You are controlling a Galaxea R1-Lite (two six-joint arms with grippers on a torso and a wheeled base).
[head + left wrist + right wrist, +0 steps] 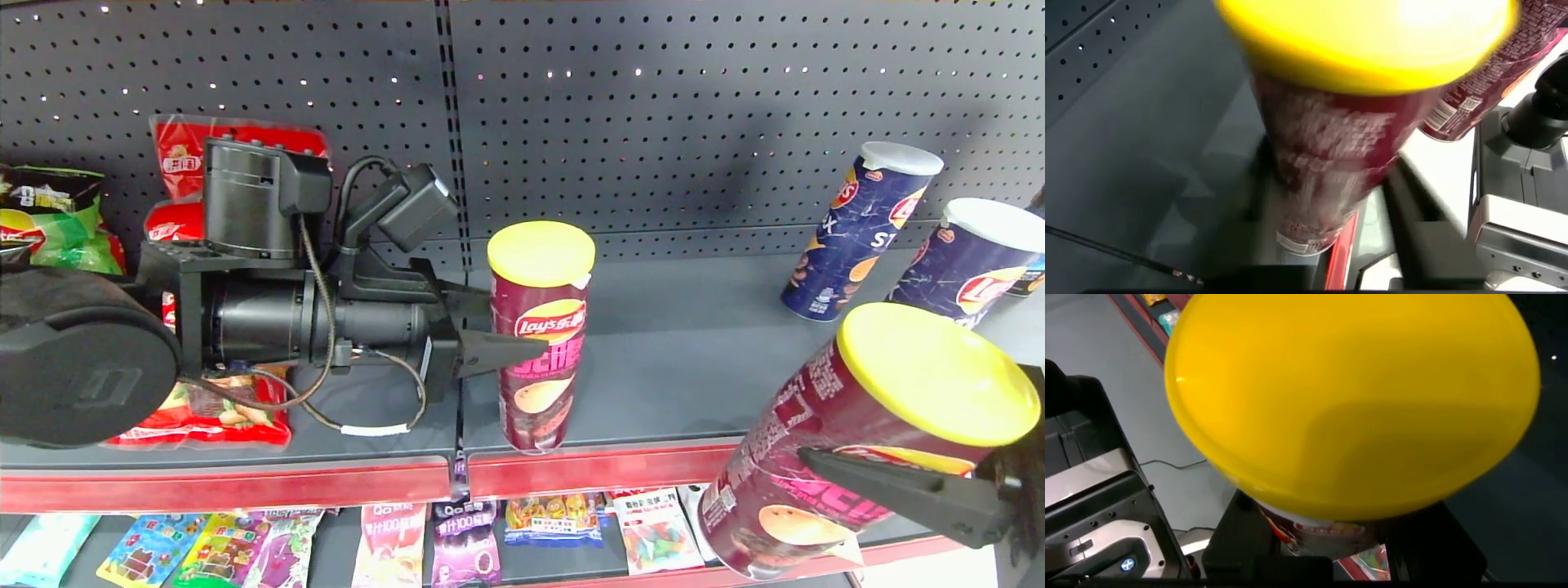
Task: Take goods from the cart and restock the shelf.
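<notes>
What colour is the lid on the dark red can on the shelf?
Yellow round lid on the tall maroon chip can; head view shows it best.

A grey shelf [669, 384] with a red front strip [245, 486] is running across in front of a dark pegboard wall [653, 122]. A maroon can [543, 392] with a yellow lid is standing upright near the middle, right at the front edge. Two blue cans [857, 237] [963, 261] with white lids are sitting farther back on the right, close together. Red snack bags [204, 416] are lying on the left, and a green bag [57, 220] is leaning at the far left. Below, bright candy packets [465, 539] are lying along a lower shelf [336, 545].
</notes>
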